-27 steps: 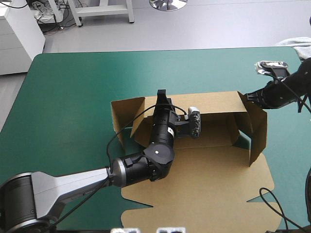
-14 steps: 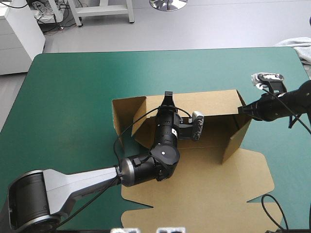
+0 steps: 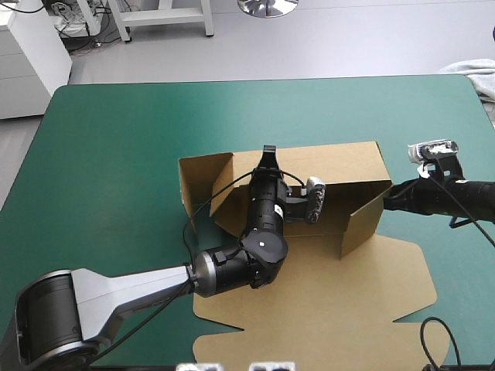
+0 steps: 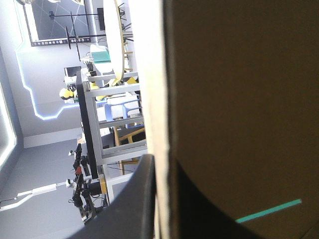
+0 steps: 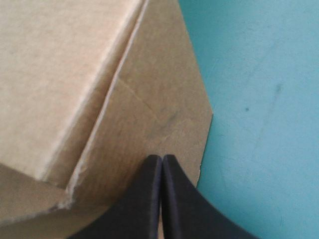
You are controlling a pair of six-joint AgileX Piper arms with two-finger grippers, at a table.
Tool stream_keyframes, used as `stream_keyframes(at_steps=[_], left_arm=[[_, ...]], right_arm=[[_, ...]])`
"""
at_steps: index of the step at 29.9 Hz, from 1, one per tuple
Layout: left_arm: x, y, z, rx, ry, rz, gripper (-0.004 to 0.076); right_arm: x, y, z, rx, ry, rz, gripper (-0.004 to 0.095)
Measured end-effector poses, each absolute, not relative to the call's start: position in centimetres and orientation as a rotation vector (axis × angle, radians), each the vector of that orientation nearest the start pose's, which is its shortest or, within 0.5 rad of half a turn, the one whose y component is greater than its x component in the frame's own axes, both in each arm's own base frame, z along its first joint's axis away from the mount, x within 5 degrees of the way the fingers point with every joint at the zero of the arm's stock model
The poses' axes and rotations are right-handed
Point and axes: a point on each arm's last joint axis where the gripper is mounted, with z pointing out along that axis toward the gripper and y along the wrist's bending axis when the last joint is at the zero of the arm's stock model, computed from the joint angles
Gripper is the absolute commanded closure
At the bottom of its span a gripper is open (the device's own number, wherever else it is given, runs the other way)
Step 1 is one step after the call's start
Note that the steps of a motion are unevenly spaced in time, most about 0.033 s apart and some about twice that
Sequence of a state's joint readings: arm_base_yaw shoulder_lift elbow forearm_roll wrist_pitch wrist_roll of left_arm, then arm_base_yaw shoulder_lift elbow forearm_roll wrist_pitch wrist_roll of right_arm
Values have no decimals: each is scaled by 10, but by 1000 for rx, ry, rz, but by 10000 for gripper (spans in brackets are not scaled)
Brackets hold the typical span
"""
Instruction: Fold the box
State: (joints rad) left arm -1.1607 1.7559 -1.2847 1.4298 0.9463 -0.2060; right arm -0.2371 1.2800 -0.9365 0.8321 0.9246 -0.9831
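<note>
The brown box (image 3: 340, 166) lies mid-table with its back wall raised and its lid (image 3: 332, 309) flat toward the near edge. My left gripper (image 3: 267, 151) is shut on the top edge of the back wall; in the left wrist view the board (image 4: 239, 99) runs between its black fingers (image 4: 144, 189). My right gripper (image 3: 387, 197) is shut and its tip is at the box's right end, where the side wall (image 3: 362, 220) is swung inward. Seen from the right wrist, the right gripper (image 5: 162, 158) rests against a brown flap (image 5: 149, 99).
A side flap (image 3: 203, 174) stands at the box's left end. A pale cloth (image 3: 473, 73) lies at the table's far right corner. Bare teal-green cover (image 3: 116, 139) spreads to the left of and beyond the box, and to the right of the flap (image 5: 259, 99).
The right gripper moved toward the near edge and pushed the right side wall inward, from standing out to angled against the box's end. The left gripper kept its hold and barely shifted.
</note>
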Motion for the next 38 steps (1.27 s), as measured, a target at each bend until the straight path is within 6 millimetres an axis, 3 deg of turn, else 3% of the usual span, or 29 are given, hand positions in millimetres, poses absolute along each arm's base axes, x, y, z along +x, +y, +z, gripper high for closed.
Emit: stream_keyframes(at_steps=[4,8,11,18,27,38], left_arm=[[217,-316,290,1558,1297,967,734],[217,-316,290,1557,1298,967,734],[217,-315,290,1552,1303,965,734],[217,-315,290,1534,1316,955,734],[217,-316,290,1529,1316,953,734],[218,-317,290,1507,1318,942,734]], right_arm=[[249,-5,300,-477,2300,487,828],[247,-5,302,-559,2269,435,578],[244,-6,305,-626,2246,377,499],[236,-7,308,-731,2248,294,496],[231,-4,306,-789,2275,351,451],[244,-2,302,-744,2211,429,468]])
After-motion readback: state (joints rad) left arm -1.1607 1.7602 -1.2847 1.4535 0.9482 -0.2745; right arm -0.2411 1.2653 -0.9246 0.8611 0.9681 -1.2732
